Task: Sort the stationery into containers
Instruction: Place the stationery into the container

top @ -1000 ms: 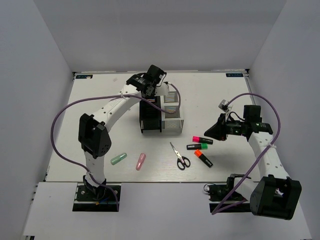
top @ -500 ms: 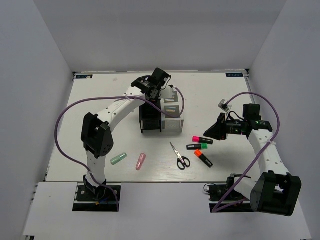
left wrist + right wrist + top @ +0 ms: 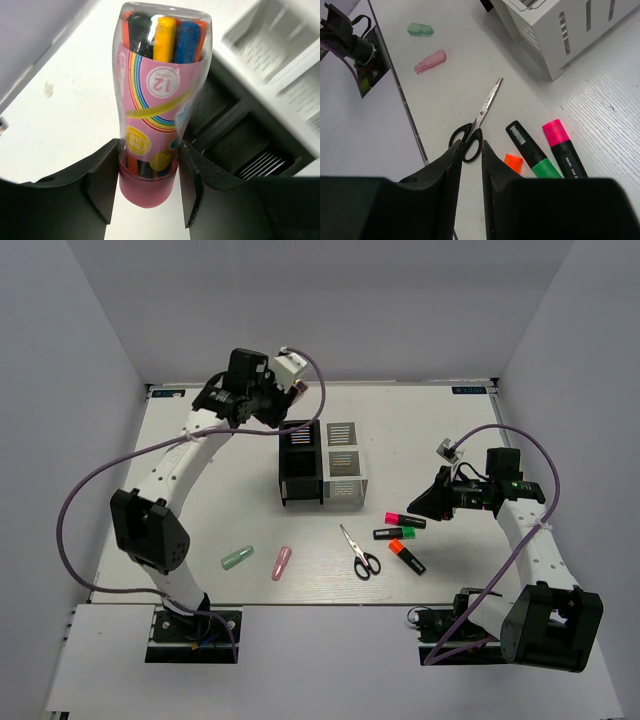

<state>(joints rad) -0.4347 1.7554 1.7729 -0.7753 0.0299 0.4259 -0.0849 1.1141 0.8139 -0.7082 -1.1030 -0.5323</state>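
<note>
My left gripper (image 3: 150, 150) is shut on a clear tube (image 3: 160, 75) of coloured pens with a pink label and pink cap. It holds the tube in the air just left of the black organiser (image 3: 235, 135). In the top view this gripper (image 3: 262, 400) is behind the black organiser (image 3: 300, 465) and white organiser (image 3: 343, 465). My right gripper (image 3: 471, 147) is empty, its jaws nearly together, above the table to the right of the black-handled scissors (image 3: 475, 127). Pink (image 3: 562, 145), green (image 3: 532, 152) and orange (image 3: 512, 162) markers lie beside the scissors.
A pink clip-like piece (image 3: 282, 562) and a pale-green pen piece (image 3: 237, 558) lie at the front left of the table. The scissors (image 3: 360, 552) and markers (image 3: 400, 535) lie front right of the organisers, near my right gripper (image 3: 418, 506). White walls enclose the table.
My left arm has turned its gripper, which stays near the organisers. The right arm and the things on the table have not moved.
</note>
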